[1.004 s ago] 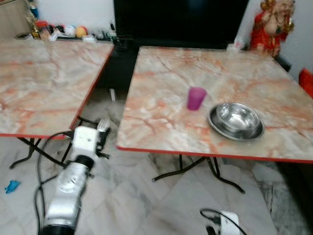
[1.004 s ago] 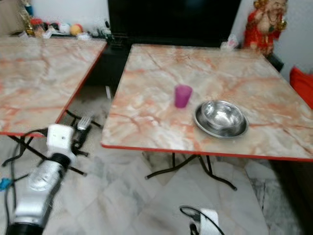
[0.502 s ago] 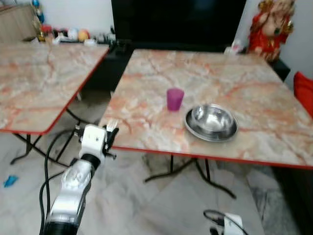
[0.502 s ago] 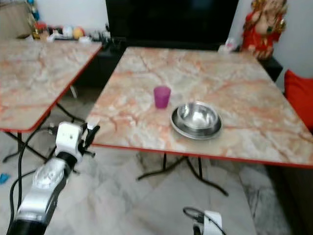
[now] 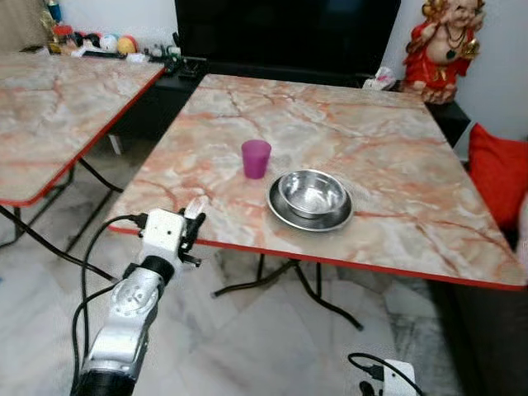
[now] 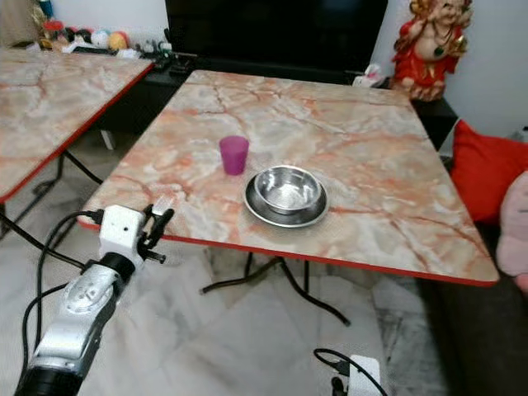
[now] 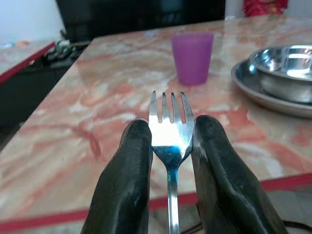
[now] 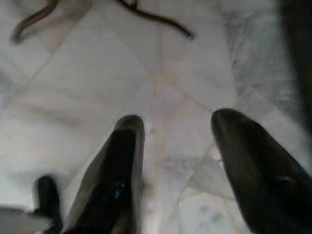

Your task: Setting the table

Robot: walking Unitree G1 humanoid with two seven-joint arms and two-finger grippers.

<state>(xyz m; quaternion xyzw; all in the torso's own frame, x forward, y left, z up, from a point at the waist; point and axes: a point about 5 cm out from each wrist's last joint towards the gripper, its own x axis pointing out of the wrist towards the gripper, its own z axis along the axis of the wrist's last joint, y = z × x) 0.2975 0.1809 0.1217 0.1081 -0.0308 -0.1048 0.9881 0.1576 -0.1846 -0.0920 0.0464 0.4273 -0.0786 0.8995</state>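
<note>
Fork [image 7: 168, 131], shiny steel, pinched by left gripper [image 7: 170, 146], right gripper [image 8: 180, 146] spread.

Head views: bright, even indoor light, sharp, w/ soft glare on the marble surface [image 5: 346, 140] and highlights inside the steel bowl [image 5: 311, 194]. Faint shadow under the surface on the floor [image 5: 272, 346]. Left wrist view: fork [image 7: 169, 129] tines glare white; background cup [image 7: 192, 57] slightly soft. Right wrist view: dimmer, blurry, pincer fingers [image 8: 119, 183] out of focus.
</note>
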